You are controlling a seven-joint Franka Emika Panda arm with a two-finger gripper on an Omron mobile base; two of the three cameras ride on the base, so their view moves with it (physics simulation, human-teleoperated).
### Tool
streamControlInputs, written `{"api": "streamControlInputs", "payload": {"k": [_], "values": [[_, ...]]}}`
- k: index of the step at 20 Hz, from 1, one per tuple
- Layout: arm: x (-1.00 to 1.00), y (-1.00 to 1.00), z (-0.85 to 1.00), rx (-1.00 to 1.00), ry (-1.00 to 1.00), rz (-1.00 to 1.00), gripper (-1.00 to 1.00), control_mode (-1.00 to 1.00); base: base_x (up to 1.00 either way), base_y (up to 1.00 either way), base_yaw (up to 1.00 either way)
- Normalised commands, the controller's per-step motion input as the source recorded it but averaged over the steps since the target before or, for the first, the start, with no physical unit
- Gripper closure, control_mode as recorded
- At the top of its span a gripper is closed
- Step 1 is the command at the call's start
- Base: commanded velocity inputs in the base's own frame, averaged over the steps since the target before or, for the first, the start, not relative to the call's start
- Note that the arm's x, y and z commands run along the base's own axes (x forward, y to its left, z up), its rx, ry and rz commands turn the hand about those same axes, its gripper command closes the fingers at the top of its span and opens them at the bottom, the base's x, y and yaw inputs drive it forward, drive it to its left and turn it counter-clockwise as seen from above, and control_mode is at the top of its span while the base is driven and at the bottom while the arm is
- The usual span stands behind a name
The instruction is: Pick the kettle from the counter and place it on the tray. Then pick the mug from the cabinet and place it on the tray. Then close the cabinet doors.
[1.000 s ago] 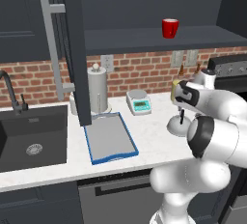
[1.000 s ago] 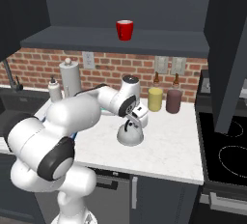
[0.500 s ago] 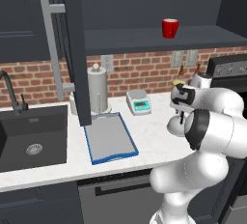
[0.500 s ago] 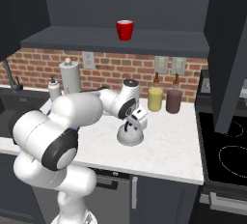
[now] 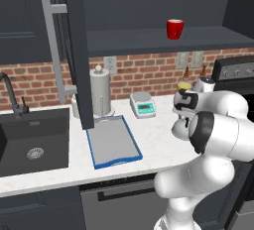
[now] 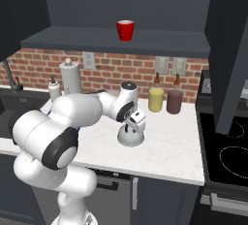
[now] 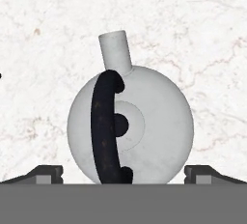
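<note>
hand (image 7: 123,174) over kettle (image 7: 132,129), fingers spread wide either side, nothing held | handle arch runs btwn the tips, prob so they can close on it | kettle on counter (image 6: 169,146), well apart from tray (image 5: 113,142) | mug (image 6: 125,29) in cabinet (image 6: 111,41).

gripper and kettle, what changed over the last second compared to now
The gripper has come down closer onto the kettle, and in the hand view its fingers sit spread wide to either side of the kettle's body, not yet closed on it. The kettle has not moved on the counter. The tray, the mug and the open cabinet doors are as before.
</note>
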Motion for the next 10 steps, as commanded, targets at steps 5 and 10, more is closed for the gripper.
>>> {"api": "streamControlInputs", "payload": {"k": [5, 10], "values": [[0.0, 0.0, -0.1, 0.0, 0.0, 0.0, -1.0, -1.0, 0.0, 0.0, 0.0], [0.03, 0.0, -0.09, 0.0, 0.0, 0.0, -1.0, -1.0, 0.0, 0.0, 0.0]]}}
